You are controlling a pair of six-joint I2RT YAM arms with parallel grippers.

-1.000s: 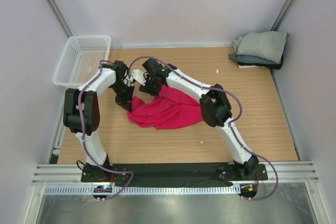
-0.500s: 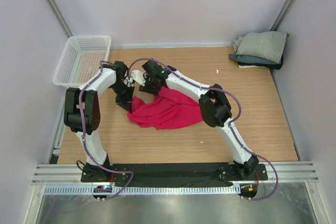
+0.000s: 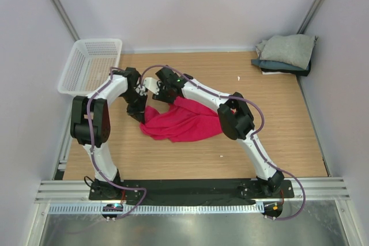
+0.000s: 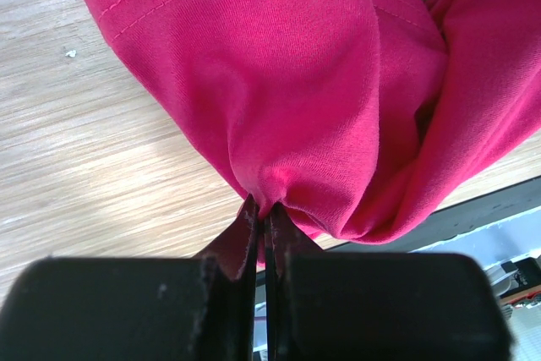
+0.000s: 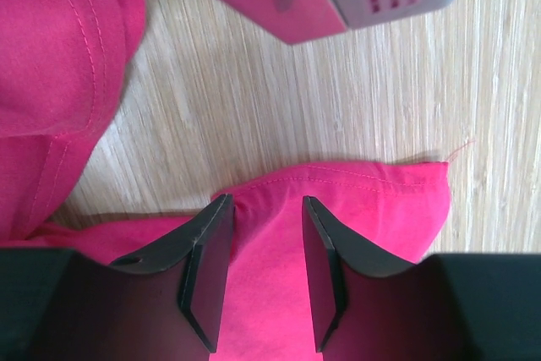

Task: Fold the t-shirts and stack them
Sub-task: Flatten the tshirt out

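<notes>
T-shirt, crimson-pink: soft, light, limp cloth, crumpled on the counter. One gathered fold is pinched tight by the left gripper, bulk hanging ahead of it. A hemmed corner is straddled by the right gripper, jaws part-open. Hold is best taken at hems.

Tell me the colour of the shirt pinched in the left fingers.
Plain bright crimson-pink t-shirt, matching stitching; clearest in the left wrist view.
</notes>
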